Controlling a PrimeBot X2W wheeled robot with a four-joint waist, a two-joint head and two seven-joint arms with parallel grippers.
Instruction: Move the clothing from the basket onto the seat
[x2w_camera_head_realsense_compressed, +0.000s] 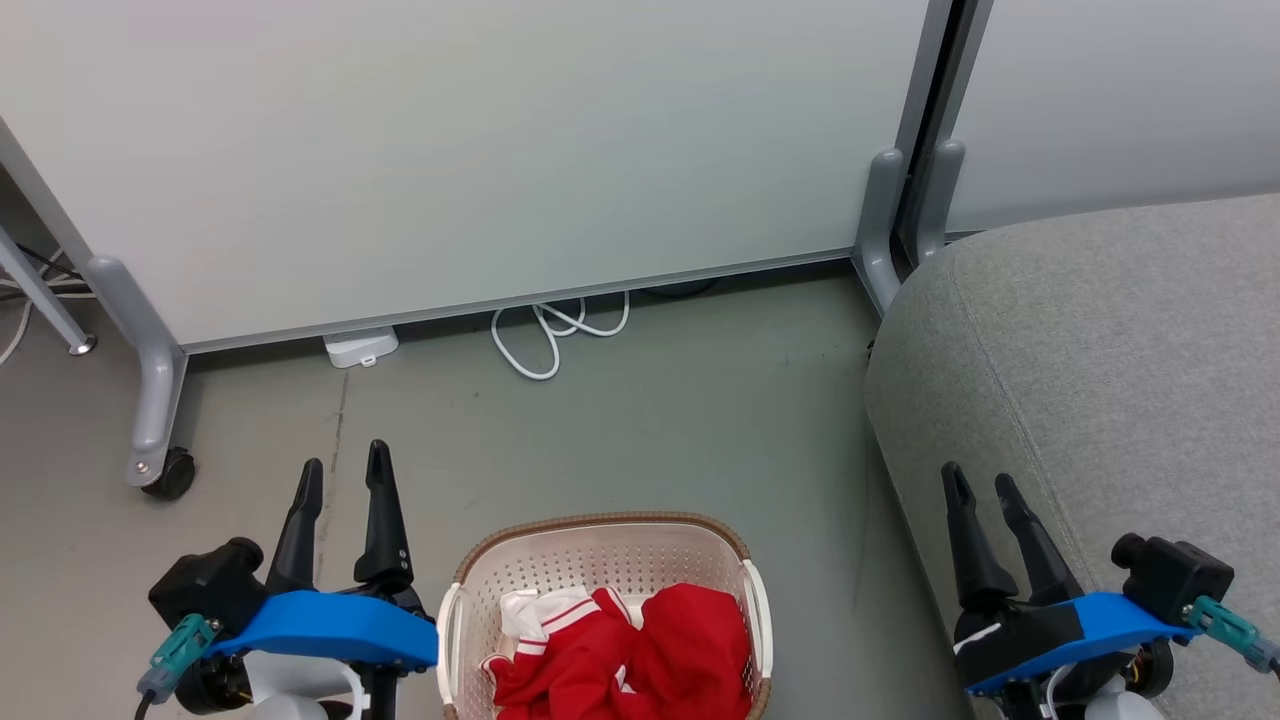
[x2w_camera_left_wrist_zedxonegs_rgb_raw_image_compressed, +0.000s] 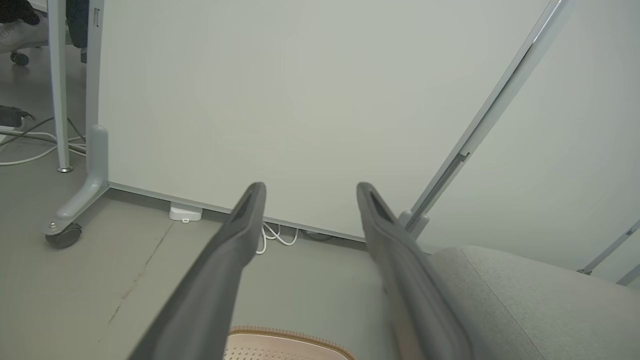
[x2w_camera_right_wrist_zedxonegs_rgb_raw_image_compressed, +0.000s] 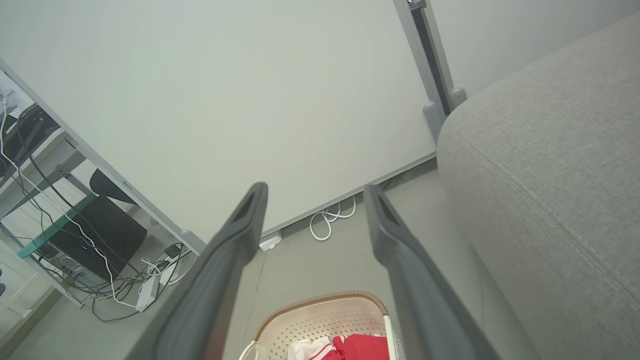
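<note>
The cream perforated basket (x2w_camera_head_realsense_compressed: 600, 555) with a brown rim sits on the floor at the bottom centre. Crumpled red clothing (x2w_camera_head_realsense_compressed: 650, 655) with white striped trim lies inside it; the red clothing (x2w_camera_right_wrist_zedxonegs_rgb_raw_image_compressed: 360, 346) also peeks into the right wrist view. The grey seat (x2w_camera_head_realsense_compressed: 1110, 370) fills the right side. My left gripper (x2w_camera_head_realsense_compressed: 345, 478) stands open left of the basket, nothing between its fingers. Over the seat's front edge my right gripper (x2w_camera_head_realsense_compressed: 982, 482) is open too and holds nothing.
A white partition panel (x2w_camera_head_realsense_compressed: 450, 150) on grey wheeled legs (x2w_camera_head_realsense_compressed: 155, 440) closes off the back. A white cable loop (x2w_camera_head_realsense_compressed: 555, 335) and a small white box (x2w_camera_head_realsense_compressed: 360, 347) lie at its base. Bare grey floor stretches between the basket, the panel and the seat.
</note>
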